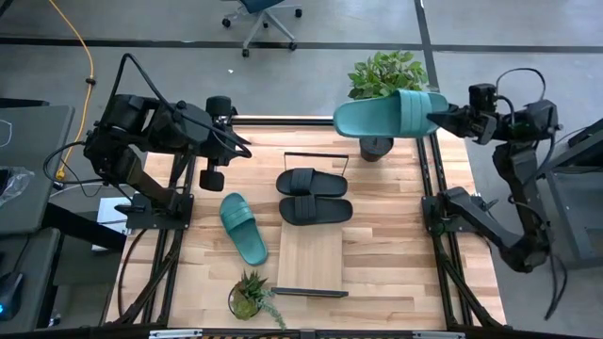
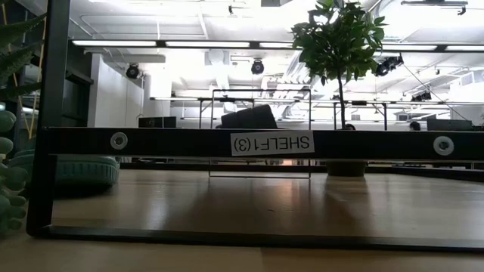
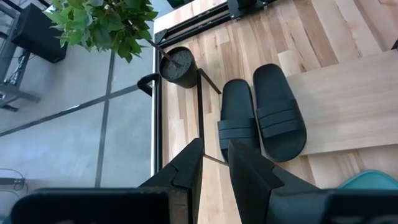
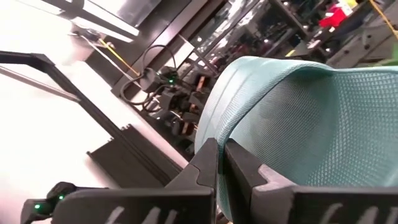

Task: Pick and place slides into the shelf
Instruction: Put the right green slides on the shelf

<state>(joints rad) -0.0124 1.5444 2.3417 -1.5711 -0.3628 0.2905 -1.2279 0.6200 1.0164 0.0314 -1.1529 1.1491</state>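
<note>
My right gripper (image 1: 441, 118) is shut on a teal green slide (image 1: 391, 113) held high over the table's far right, in front of the potted plant. The second teal slide (image 1: 243, 228) lies sole-down on the table left of the shelf (image 1: 311, 256), and also shows in the low view (image 2: 72, 170). Two black slides (image 1: 314, 182) (image 1: 316, 210) lie side by side at the shelf's far end by its black rail (image 1: 316, 154); they also show in the left wrist view (image 3: 261, 115). My left gripper (image 1: 212, 177) hangs left of them, empty, its fingers a narrow gap apart (image 3: 216, 155). My right gripper pinches the teal slide between its two fingers (image 4: 205, 163) at the end nearest the ribbed strap (image 4: 249, 93); the fingers hide the exact spot. They come at it about level from the table's right. The slide is lifted clear and sticks out toward the left.
A tall potted plant (image 1: 382, 80) stands at the far edge, its pot (image 1: 377, 148) just right of the shelf's far rail. A small succulent (image 1: 250, 294) stands at the near left. The shelf's near rail (image 2: 265, 142) crosses the low view. Black frame bars run along both table sides.
</note>
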